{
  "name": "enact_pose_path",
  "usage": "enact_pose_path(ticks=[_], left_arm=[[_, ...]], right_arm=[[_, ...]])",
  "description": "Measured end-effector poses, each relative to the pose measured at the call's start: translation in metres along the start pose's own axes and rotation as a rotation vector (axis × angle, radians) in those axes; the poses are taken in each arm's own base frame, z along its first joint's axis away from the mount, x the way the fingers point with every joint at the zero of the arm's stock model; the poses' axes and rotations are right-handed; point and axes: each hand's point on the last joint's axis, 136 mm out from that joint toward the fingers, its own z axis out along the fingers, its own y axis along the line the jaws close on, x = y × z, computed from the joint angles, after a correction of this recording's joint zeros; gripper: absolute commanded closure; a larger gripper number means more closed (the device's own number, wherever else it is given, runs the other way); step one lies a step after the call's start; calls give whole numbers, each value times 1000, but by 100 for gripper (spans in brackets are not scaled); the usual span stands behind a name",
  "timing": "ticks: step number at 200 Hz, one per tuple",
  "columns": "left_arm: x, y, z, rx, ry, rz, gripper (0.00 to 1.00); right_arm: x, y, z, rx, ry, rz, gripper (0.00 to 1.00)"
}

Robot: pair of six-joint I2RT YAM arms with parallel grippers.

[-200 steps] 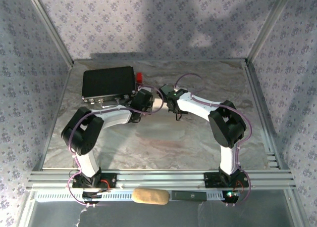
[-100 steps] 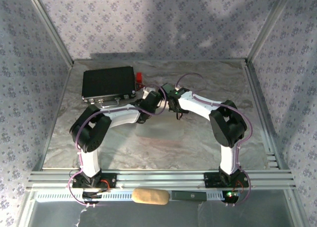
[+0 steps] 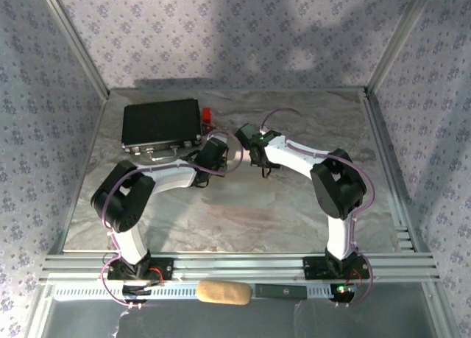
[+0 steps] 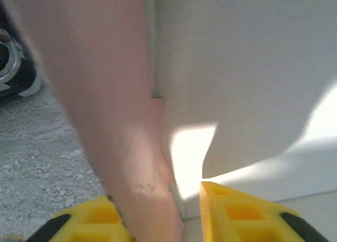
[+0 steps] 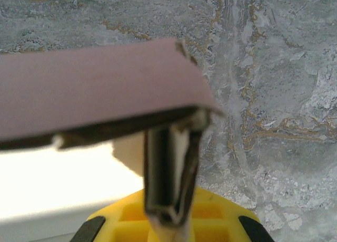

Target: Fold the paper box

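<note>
The right gripper [image 5: 171, 221] clenches the paper box [image 5: 95, 89] by its folded edge. The left gripper [image 4: 158, 221] straddles a flap, grip unclear, with the black case [image 3: 160, 122] just beside.

Grey marbled table top, a black case towards its far left.

The table [image 3: 294, 205] is a pale grey sheet veined with brownish gold and wrinkled in places. Ribbed metal rails [image 3: 235, 263] run along its near edge. A flat black case [image 3: 162, 123] lies on it just beyond the left gripper [image 3: 224, 150] and to that gripper's left, with metal fittings along its near side. A small red thing [image 3: 208, 115] sits at the case's right end, just past the same gripper; I can't tell whether the two touch. Close beneath the right gripper [image 3: 249, 143] the veined surface shows crinkled and glossy.
</note>
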Motion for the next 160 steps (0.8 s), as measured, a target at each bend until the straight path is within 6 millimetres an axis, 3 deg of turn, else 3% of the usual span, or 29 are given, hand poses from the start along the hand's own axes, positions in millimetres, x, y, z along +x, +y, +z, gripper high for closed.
enact_pose_path(ticks=[23, 42, 151, 160], left_arm=[[-2, 5, 1, -12, -5, -6, 93], [-4, 6, 3, -27, -11, -12, 100], [-8, 8, 5, -265, -53, -55, 100], [-8, 7, 4, -266, -56, -60, 82]], right_arm=[[0, 0, 0, 0, 0, -1, 100], [0, 0, 0, 2, 1, -2, 100], [0, 0, 1, -8, 7, 5, 100], [-1, 1, 1, -10, 8, 6, 100]])
